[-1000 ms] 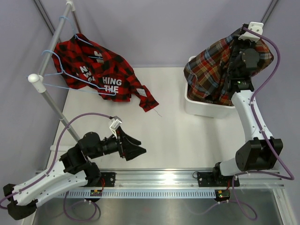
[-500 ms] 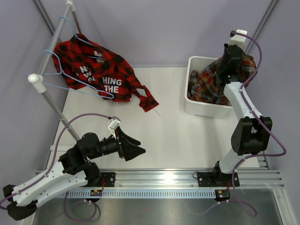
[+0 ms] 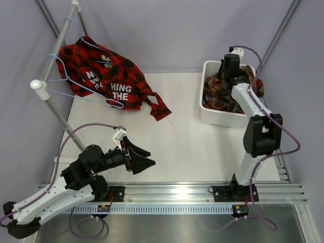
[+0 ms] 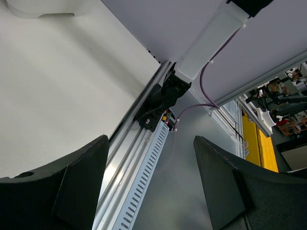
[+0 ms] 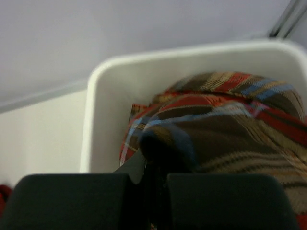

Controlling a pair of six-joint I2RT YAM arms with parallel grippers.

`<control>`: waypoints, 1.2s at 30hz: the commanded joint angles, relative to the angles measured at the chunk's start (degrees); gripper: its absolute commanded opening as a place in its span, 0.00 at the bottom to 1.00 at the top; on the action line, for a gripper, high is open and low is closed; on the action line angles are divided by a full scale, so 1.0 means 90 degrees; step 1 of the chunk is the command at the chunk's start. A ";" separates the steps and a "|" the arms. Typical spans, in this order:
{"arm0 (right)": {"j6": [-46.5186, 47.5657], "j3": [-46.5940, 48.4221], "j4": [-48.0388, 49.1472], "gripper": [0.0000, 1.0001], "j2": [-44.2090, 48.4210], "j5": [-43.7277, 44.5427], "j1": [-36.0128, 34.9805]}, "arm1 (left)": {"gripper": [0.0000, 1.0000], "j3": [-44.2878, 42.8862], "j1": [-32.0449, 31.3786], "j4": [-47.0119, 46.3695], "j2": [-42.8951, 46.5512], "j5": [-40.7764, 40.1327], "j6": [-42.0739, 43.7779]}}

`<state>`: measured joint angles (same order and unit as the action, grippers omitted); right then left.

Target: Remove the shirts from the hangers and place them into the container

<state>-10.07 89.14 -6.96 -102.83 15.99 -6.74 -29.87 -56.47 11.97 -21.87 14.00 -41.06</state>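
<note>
Right gripper (image 5: 155,186): clenched, with a dark fold of the multicolour plaid shirt (image 5: 230,129) pinched between its fingers. It points down into the container (image 5: 93,100).
Multicolour plaid shirt: bunched inside the container. The heap rises above the rim on the far right side.
Container: white basket at the far right of the table (image 3: 202,147). It stands flat, and its near wall is bare and in view.
Right arm: reaches from its base at the near edge up and over the basket, with the wrist above the cloth.
Left gripper (image 4: 151,191): released, jaws wide apart with nothing between them. It hangs above the near left of the table and is turned toward the right arm's base.
Red-and-black shirt (image 3: 116,76): at the far left, draped from the rack pole (image 3: 61,38). White lettering faces up, and one sleeve end lies on the table.
Hangers (image 3: 119,104): light-blue wire hooked on the pole. One wire runs across the red shirt, with its corner at the shirt's lower edge.
Rack pole, detail: slants from the far left down toward the left arm, with a white knob partway along.
Surface: matt white tabletop, bare between the two shirts. An aluminium rail (image 3: 172,195) with a slotted strip carries both arm bases along the near edge.
Room: plain grey-lilac walls (image 3: 167,30) on three sides, with dark frame struts in the far corners. Past the rail, the left wrist view shows a cluttered strip of room with a yellow surface (image 4: 261,141), too small to make out.
</note>
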 commanded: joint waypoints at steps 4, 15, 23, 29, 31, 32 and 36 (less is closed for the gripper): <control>-0.1342 0.1724 -0.3179 0.00 -0.1744 0.0324 0.0007 | 0.76 -0.0099 -0.0025 -0.0089 0.0164 -0.0071 -0.0077; -0.1518 0.1727 -0.3749 0.13 -0.2384 -0.1050 0.0046 | 0.77 -0.0158 -0.0034 -0.0451 0.0252 0.0320 -0.0252; -0.1324 0.1413 -0.3357 0.51 -0.2228 -0.1572 -0.0169 | 0.77 -0.0031 -0.0025 -0.0402 0.0457 0.0144 -0.0340; -0.0963 0.2515 -0.3884 1.00 -0.1818 -0.0656 -0.0179 | 0.77 -0.0148 -0.0025 -0.0061 0.0438 -0.0216 -0.0223; -0.0739 0.2944 -0.3982 1.00 -0.1400 -0.0508 -0.0208 | 0.81 -0.0236 -0.0025 0.0221 0.0408 -0.0499 -0.0165; -0.0679 0.3063 -0.4002 0.99 -0.1204 -0.0285 -0.0246 | 0.82 -0.0275 -0.0025 0.0339 0.0389 -0.0617 -0.0078; -0.0074 0.2928 -0.3058 1.00 0.0414 -0.0380 -0.0676 | 0.86 -0.0587 -0.0025 0.1013 0.0155 -0.0999 -0.0077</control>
<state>-16.32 111.96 -40.95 -114.17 10.46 -9.17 -31.55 -56.47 17.98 -19.31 8.78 -42.81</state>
